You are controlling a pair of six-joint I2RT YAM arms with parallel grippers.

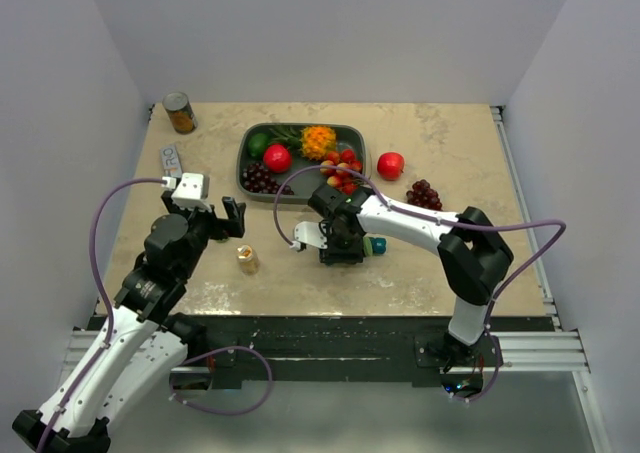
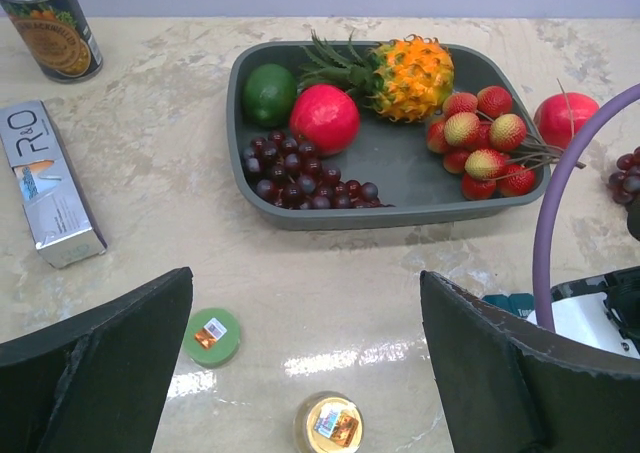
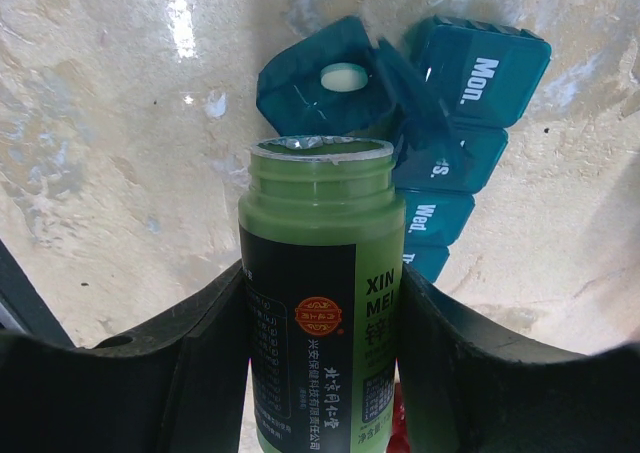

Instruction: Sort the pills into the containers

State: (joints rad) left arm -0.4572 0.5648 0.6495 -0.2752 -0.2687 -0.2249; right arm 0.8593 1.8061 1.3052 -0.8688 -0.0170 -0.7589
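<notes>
My right gripper [image 3: 320, 285] is shut on a green pill bottle [image 3: 318, 273] with a black label. Its cap is off and its open mouth points at the containers [image 3: 470, 103], a strip of teal cells lettered with weekdays. One cell [image 3: 320, 83] lies open with a white pill [image 3: 343, 76] in it. From above, the right gripper [image 1: 340, 247] hovers mid-table beside the containers [image 1: 376, 244]. My left gripper [image 1: 222, 216] stands wide open with nothing in it. Below it lie a green cap [image 2: 211, 336] and a small yellow-lidded bottle [image 2: 329, 425].
A grey fruit tray [image 1: 246, 173] with grapes, lime, pomegranate and pineapple stands at the back. A red fruit [image 1: 391, 164] and loose grapes [image 1: 424, 194] lie to its right. A tin can [image 1: 180, 112] and a toothpaste box [image 2: 45, 183] are at the back left.
</notes>
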